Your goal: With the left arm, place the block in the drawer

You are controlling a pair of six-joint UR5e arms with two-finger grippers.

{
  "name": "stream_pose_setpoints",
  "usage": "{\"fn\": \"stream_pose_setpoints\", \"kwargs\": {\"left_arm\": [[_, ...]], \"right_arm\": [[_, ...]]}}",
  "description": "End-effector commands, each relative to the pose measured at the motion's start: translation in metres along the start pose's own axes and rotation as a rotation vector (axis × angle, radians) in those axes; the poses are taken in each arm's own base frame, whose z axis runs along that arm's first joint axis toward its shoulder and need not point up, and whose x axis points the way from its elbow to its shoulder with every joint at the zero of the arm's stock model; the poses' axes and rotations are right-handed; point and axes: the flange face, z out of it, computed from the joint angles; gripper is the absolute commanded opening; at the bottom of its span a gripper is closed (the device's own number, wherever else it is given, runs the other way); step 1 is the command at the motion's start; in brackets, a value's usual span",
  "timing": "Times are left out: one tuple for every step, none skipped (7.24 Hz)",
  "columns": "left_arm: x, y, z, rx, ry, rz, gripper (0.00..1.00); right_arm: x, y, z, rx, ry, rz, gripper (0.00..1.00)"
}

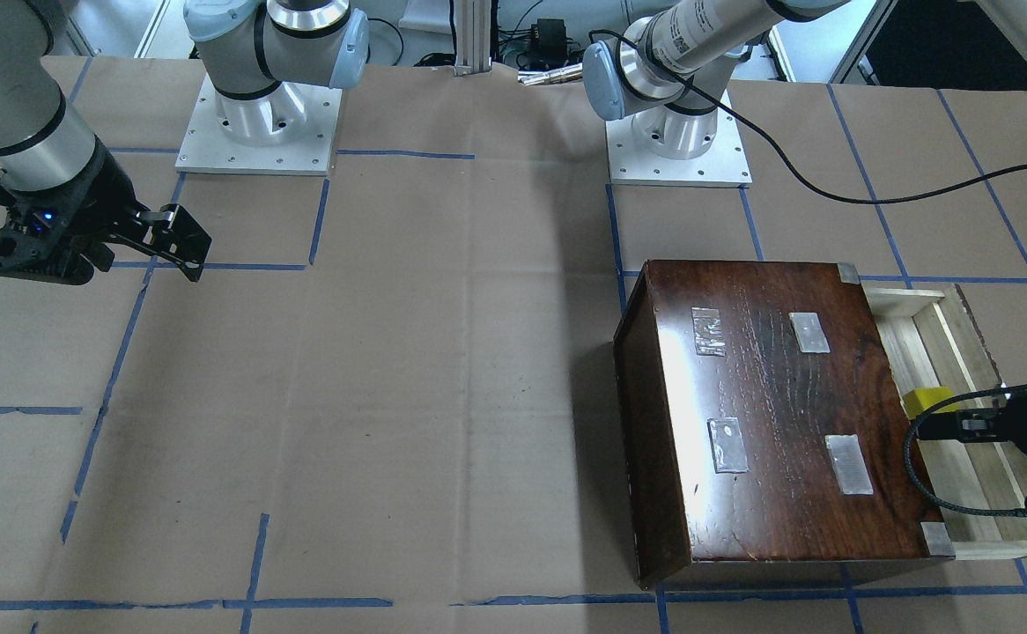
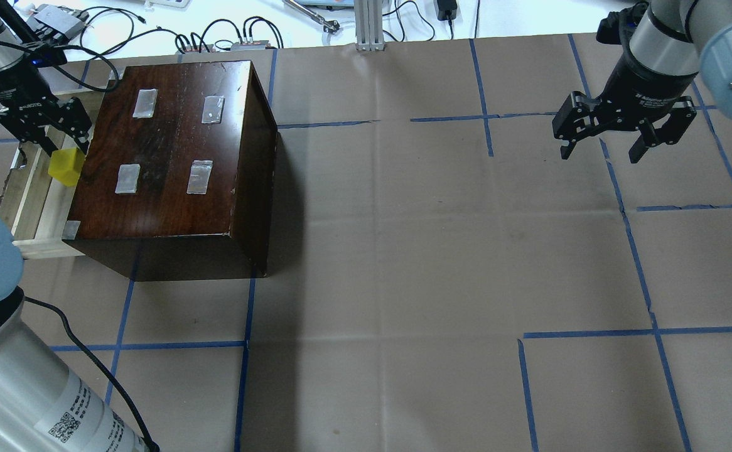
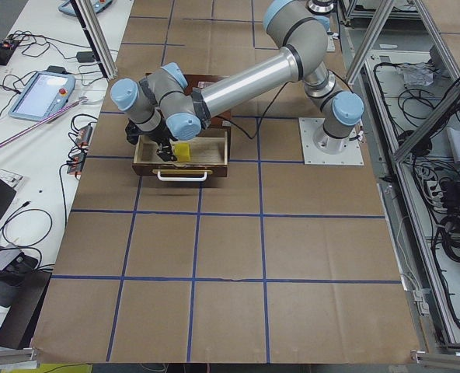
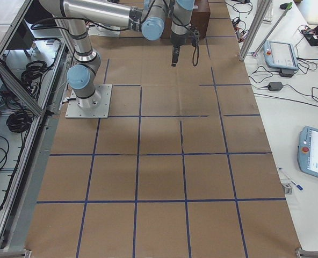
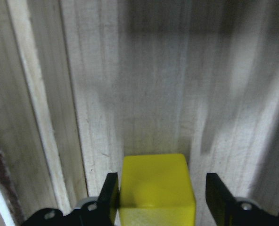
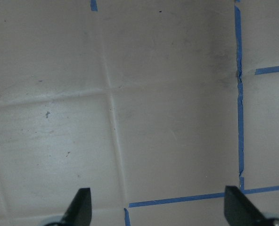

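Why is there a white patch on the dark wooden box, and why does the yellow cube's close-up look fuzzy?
Front-facing view: light glares off the glossy cabinet top. Left wrist view: the block sits close to the lens and looks soft; shadows streak the drawer floor.

left arm (image 3: 242, 78) is reaching far out, forearm stretched long, wrist folded so my left gripper (image 5: 161, 188) points straight down. its jaws are parted, both black fingers (image 5: 217, 197) in the wrist view with a gap on one side. over on the other side, my right arm (image 1: 11, 106) hangs with its wrist tipped down, and my right gripper (image 2: 599, 154) has its fingers spread wide.
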Motion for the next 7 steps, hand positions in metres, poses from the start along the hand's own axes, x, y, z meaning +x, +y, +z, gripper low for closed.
{"fn": "stream_pose_setpoints", "kwargs": {"left_arm": [[0.001, 0.010, -0.025, 0.038, -0.018, -0.004, 0.88], [0.007, 0.028, -0.057, 0.087, -0.040, -0.007, 0.88], [0.012, 0.042, -0.079, 0.120, -0.054, -0.008, 0.93], [0.022, 0.063, -0.104, 0.156, -0.066, -0.015, 0.99], [0.046, 0.082, -0.122, 0.181, -0.065, -0.007, 0.99], [0.091, 0.100, -0.119, 0.139, -0.018, 0.047, 0.99], [0.136, 0.117, -0.119, 0.152, 0.037, 0.095, 0.99]], "right_arm": [[0.000, 0.000, 0.001, -0.001, 0.000, 0.000, 1.00], [0.000, 0.000, 0.001, -0.001, 0.000, 0.001, 1.00], [0.000, 0.000, 0.001, -0.001, 0.000, 0.000, 1.00], [0.000, 0.000, 0.000, 0.000, 0.000, 0.000, 1.00], [0.000, 0.000, 0.001, -0.001, 0.000, 0.001, 1.00], [0.000, 0.000, 0.001, -0.001, 0.000, 0.001, 1.00], [0.000, 0.000, 0.001, -0.001, 0.000, 0.001, 1.00]]}}
